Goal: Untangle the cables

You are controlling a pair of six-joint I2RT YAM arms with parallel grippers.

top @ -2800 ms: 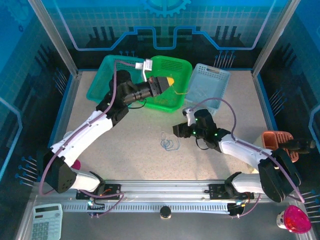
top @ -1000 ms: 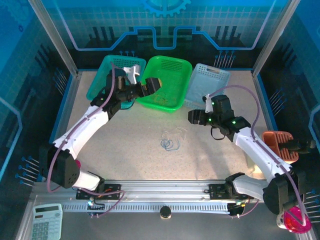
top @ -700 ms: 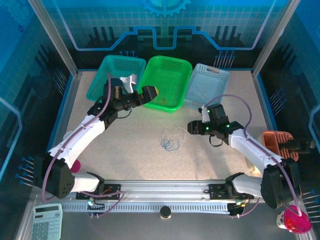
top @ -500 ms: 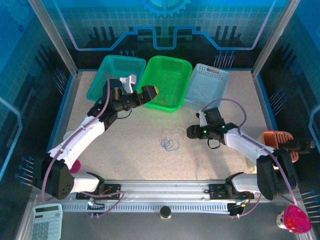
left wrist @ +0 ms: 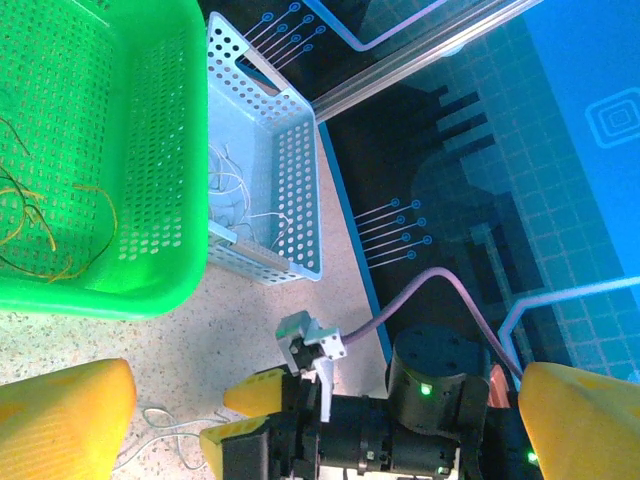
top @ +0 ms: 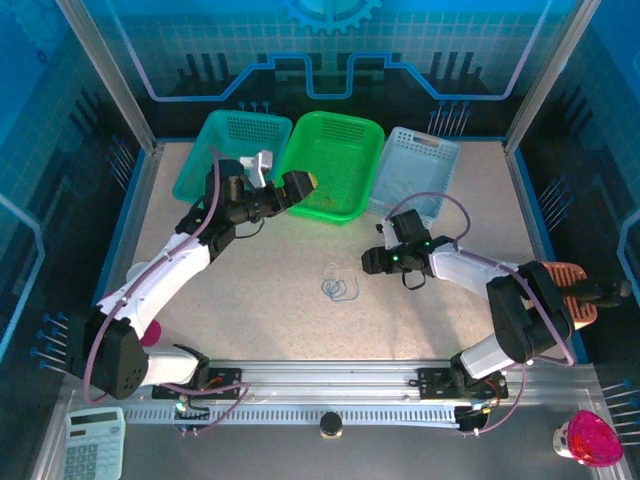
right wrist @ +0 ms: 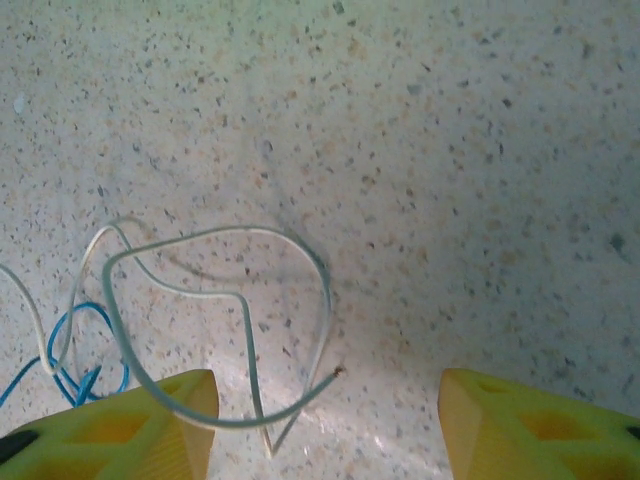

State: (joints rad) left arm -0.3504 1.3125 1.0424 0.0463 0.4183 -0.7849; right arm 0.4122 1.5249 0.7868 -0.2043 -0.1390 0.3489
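The cables (top: 340, 284) lie in a small clump of thin white and blue loops on the speckled table. My right gripper (top: 364, 262) is low at the clump's right edge. In the right wrist view its jaws (right wrist: 325, 425) stand open, with a white cable (right wrist: 225, 300) loop and its loose end on the table between them and a blue cable (right wrist: 82, 352) further left. My left gripper (top: 303, 185) hangs open and empty at the green basket's (top: 335, 150) front left edge. Its wrist view shows the wide-apart yellow fingers (left wrist: 62, 420), the right gripper (left wrist: 240, 415) and white cable loops (left wrist: 165, 432).
A teal basket (top: 215, 150) and a light blue basket (top: 420, 165) flank the green one. Thin yellowish cords (left wrist: 40, 230) lie in the green basket (left wrist: 150, 150), white ones (left wrist: 235, 190) in the light blue one. An orange holder (top: 557, 280), pink object (top: 590, 440) and calculator (top: 95, 445) sit at the edges.
My right gripper has come down and left to the clump, its jaws narrowing somewhat. The left gripper drew back from over the green basket to its front edge, then stayed still.
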